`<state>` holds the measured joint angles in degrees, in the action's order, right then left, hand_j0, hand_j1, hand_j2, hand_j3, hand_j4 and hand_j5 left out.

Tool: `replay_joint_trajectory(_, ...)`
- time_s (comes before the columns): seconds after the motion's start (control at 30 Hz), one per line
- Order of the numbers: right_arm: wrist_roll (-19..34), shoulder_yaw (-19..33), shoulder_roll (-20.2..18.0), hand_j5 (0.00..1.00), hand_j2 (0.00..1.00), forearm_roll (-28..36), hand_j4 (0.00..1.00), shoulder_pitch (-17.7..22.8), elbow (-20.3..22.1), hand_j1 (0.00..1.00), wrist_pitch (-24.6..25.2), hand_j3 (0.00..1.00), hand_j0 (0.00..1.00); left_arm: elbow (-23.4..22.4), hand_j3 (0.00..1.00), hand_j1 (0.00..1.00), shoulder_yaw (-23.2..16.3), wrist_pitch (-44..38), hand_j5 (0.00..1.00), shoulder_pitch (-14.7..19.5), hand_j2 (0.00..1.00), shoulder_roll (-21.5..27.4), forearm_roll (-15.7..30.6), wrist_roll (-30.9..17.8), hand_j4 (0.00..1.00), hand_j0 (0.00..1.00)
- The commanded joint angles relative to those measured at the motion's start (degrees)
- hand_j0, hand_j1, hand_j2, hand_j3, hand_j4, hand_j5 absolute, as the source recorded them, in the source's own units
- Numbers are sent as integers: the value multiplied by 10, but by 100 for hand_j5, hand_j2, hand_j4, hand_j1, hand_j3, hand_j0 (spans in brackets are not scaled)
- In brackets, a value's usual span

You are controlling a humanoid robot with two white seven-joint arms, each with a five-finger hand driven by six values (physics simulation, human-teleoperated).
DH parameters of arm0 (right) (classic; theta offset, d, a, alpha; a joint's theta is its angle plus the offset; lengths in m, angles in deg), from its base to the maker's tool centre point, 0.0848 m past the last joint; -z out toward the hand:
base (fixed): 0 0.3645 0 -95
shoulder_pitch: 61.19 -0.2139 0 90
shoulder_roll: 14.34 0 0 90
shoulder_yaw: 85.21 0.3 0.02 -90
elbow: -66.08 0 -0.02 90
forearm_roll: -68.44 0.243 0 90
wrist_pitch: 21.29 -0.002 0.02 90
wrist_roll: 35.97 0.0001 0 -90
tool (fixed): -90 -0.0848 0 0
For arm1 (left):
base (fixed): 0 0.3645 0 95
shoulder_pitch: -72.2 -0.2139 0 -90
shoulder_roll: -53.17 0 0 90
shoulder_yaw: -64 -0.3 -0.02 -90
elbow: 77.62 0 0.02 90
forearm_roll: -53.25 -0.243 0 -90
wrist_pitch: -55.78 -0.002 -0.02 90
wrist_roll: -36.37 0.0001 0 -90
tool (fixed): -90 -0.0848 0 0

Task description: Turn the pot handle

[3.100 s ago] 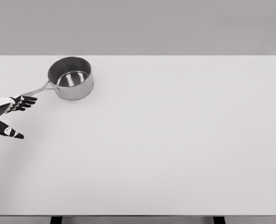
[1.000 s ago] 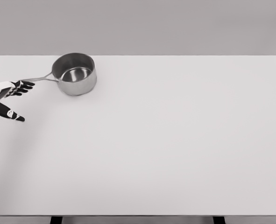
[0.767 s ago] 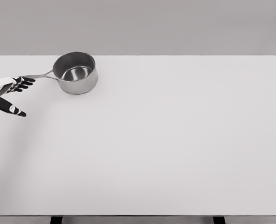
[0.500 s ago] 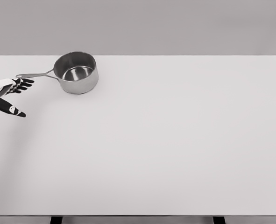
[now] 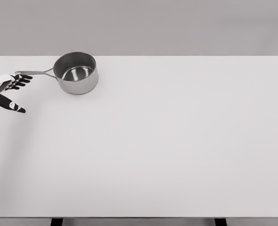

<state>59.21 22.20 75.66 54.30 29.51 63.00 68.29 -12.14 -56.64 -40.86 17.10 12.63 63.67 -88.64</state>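
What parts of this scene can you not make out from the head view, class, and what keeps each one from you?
1. Left hand: its arm is cut off by the picture's left edge.
2. Right hand: nowhere in the frame.
3. Fingers against the handle: too small to tell whether they touch.
4. Pot: its far outer wall is hidden by the pot itself.
5. Table: its legs are cut off by the bottom edge.

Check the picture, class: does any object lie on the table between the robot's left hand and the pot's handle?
Nothing visible does. The left hand sits at the table's left edge, fingers spread, just below and beside the tip of the handle of the pot. Only bare table shows between them.
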Motion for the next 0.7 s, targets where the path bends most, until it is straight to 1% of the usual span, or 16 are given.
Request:
replay_joint_trajectory(0.0, 0, 0, 0, 100, 100, 0, 100, 0, 0, 100, 0, 100, 100, -2, 100, 100, -3, 1, 100, -1, 100, -3, 0, 0, 100, 100)
replay_joint_trajectory(0.17, 0, 0, 0, 100, 100, 0, 100, 0, 0, 100, 0, 100, 100, 1, 100, 100, -5, 1, 100, -4, 100, -2, 1, 0, 100, 100)
replay_joint_trajectory(0.33, 0, 1, 0, 100, 100, 0, 100, 0, 0, 100, 1, 100, 100, 9, 100, 100, -4, 32, 100, -9, 100, 5, 5, 0, 100, 100)
replay_joint_trajectory(0.4, 0, 0, 0, 100, 100, 0, 100, 0, 0, 100, 0, 100, 100, 25, 100, 100, -3, 59, 100, -9, 100, 6, 7, 0, 100, 100)
replay_joint_trajectory(0.43, 0, 0, 0, 100, 100, 0, 100, 0, -1, 100, 0, 100, 100, 41, 100, 100, -1, 61, 100, -12, 100, 10, 8, 0, 100, 100)
replay_joint_trajectory(0.5, 0, 0, 0, 100, 100, 0, 100, 0, 0, 100, 0, 100, 100, 72, 100, 100, 0, 63, 100, -31, 100, 37, 17, 0, 100, 100)
replay_joint_trajectory(0.53, 0, 0, 0, 100, 100, 0, 100, 0, 0, 100, 0, 100, 100, 79, 100, 100, 0, 63, 100, -41, 100, 42, 35, 0, 100, 100)
replay_joint_trajectory(0.57, 0, 0, 0, 100, 100, 0, 100, 0, -1, 100, 0, 100, 100, 81, 100, 100, 1, 63, 100, -46, 100, 48, 37, 0, 100, 100)
replay_joint_trajectory(0.67, 0, 0, 0, 100, 100, 0, 100, 0, -1, 100, 0, 100, 100, 107, 100, 100, 2, 77, 100, -49, 100, 70, 43, 0, 100, 100)
